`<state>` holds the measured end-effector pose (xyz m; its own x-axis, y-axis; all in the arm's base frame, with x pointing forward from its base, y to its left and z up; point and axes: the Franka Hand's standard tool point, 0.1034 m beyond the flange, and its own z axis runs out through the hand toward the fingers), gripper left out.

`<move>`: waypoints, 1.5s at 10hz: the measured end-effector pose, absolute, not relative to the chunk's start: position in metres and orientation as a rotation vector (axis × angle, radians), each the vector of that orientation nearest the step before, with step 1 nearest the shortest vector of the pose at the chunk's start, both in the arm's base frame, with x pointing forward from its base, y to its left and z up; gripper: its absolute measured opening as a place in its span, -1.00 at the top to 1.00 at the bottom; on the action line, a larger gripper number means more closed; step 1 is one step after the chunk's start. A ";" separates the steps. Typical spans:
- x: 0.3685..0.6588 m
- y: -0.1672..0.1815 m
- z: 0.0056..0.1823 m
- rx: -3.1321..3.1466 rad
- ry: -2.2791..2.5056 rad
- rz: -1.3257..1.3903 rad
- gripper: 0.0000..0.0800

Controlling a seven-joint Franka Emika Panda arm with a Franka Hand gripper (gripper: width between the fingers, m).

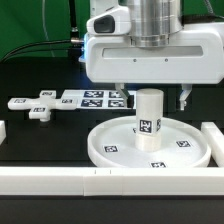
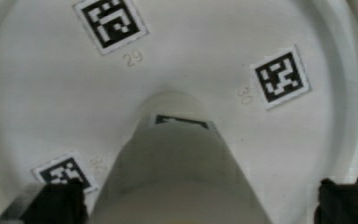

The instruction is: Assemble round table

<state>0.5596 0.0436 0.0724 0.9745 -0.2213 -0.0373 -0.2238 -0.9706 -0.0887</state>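
Observation:
The round table's white disc (image 1: 110, 145) lies flat on the black table, with small square tags on its face. The tagged white post (image 1: 148, 120) stands upright on the disc's centre. My gripper (image 1: 152, 100) hangs straight over the post, open, with one finger on each side of the post's top and neither touching it. In the wrist view the post (image 2: 185, 170) rises toward the camera between the two dark fingertips (image 2: 51, 205), my gripper (image 2: 201, 208) is open around it, and the disc (image 2: 194, 50) with its tags fills the background.
The marker board (image 1: 95, 98) lies behind the disc at the exterior view's left. A small white tagged part (image 1: 40, 108) lies further left. White border rails run along the front (image 1: 100, 182) and the exterior view's right (image 1: 214, 140).

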 end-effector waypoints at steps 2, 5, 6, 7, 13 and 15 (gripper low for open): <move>0.560 0.041 0.073 -3.047 -0.021 0.022 -0.62; 0.560 0.037 0.072 -3.031 -0.289 0.009 -0.62; 0.560 0.037 0.072 -3.024 -0.352 0.006 -0.62; 0.560 0.036 0.072 -3.007 -0.494 -0.001 -0.62; 0.560 0.039 0.070 -2.807 -1.297 -0.028 -0.62; 0.560 0.036 0.070 -2.707 -1.505 -0.031 -0.62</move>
